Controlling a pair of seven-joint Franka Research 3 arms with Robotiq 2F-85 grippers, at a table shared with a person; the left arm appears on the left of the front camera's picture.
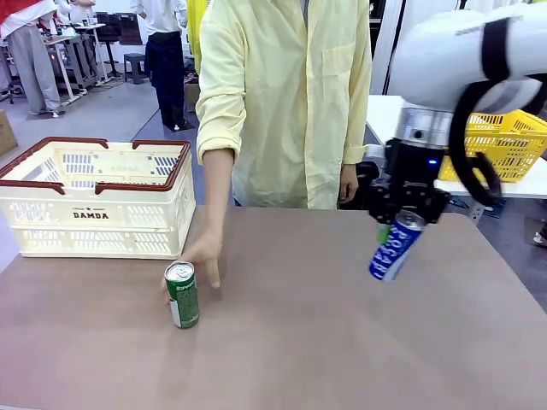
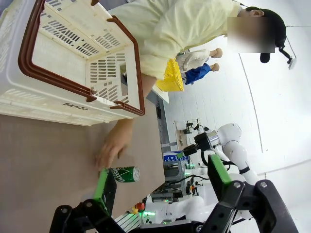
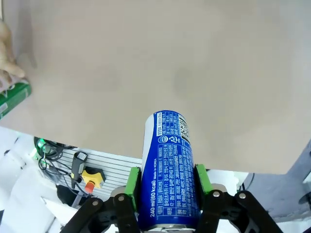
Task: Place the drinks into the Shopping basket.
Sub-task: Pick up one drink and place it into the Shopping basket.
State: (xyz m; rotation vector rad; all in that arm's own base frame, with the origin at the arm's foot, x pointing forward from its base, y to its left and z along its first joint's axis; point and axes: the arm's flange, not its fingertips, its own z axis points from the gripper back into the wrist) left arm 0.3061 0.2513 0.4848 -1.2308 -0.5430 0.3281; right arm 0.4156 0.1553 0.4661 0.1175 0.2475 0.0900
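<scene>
GRIP: right fingers point(image 3: 202, 178) pinched blue can point(image 1: 393, 248) near its top, tilted above the surface point(image 1: 325, 342), apparently for carriage to Shopping basket point(image 1: 90, 215) | left fingers point(image 2: 218, 169) spread, empty | green can point(image 1: 181, 295) upright beside person's hand point(image 1: 205, 254), likely presented for pickup

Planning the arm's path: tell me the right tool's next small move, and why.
Probably carry the slim blue-and-white metal can leftward, keeping it high. The right tool is shut on it, tilted above the table, while the cream slotted plastic basket sits far left, with a person's hand beside the green metal can between.
</scene>
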